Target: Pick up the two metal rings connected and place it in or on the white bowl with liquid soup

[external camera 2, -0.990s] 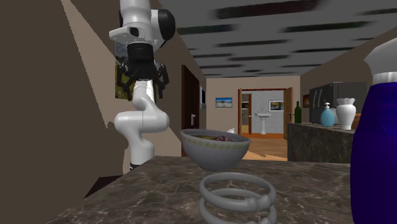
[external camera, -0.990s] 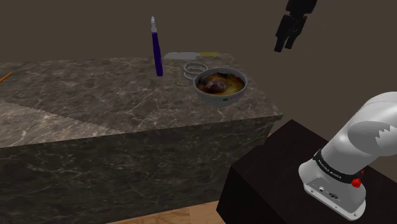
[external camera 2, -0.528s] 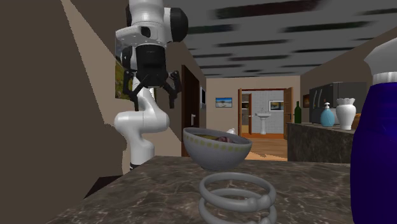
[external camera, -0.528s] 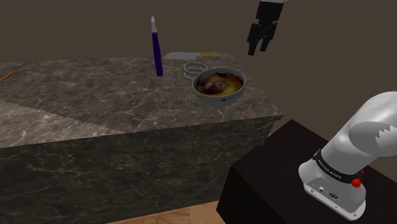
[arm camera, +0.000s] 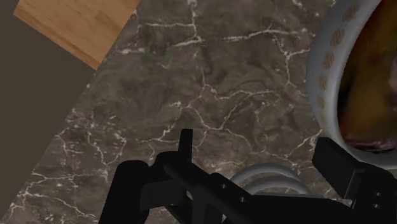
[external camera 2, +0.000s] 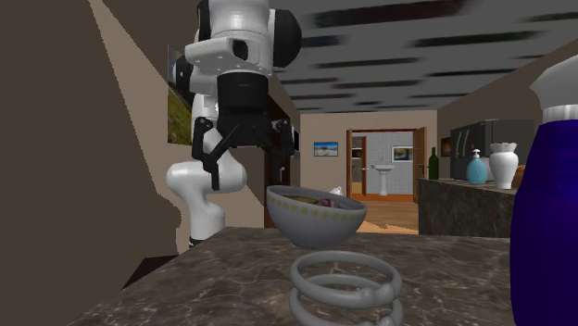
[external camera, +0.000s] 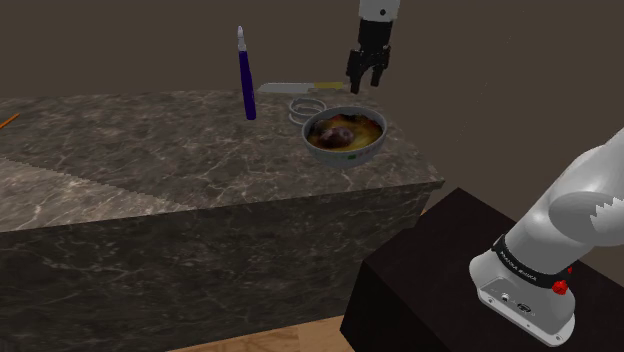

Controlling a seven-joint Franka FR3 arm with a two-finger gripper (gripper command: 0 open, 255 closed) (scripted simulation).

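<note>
Two linked grey metal rings (external camera: 306,106) lie flat on the dark marble counter (external camera: 150,150), just beyond a pale bowl (external camera: 346,135) of brown and yellow soup. My black gripper (external camera: 362,82) hangs open above the counter's far corner, higher than the bowl and toward the shoulder view's right of the rings. In the second exterior view the rings (external camera 2: 345,287) lie in front of the bowl (external camera 2: 315,218), with the gripper (external camera 2: 239,167) up behind them. The wrist view has the rings (arm camera: 267,178) low between the spread fingers (arm camera: 184,149), and the bowl's rim (arm camera: 324,70) beside them.
A tall purple bottle (external camera: 245,75) stands upright just to the shoulder view's left of the rings. A flat grey and yellow item (external camera: 300,88) lies at the counter's back edge. The dark stand (external camera: 420,290) sits below the counter's near corner. Wooden floor (arm camera: 76,25) shows past the counter edge.
The gripper has swung toward the shoulder view's left and come lower, from out beyond the counter's corner to above the back of the bowl. The rings have not moved, but the bowl has tilted and shifted slightly.
</note>
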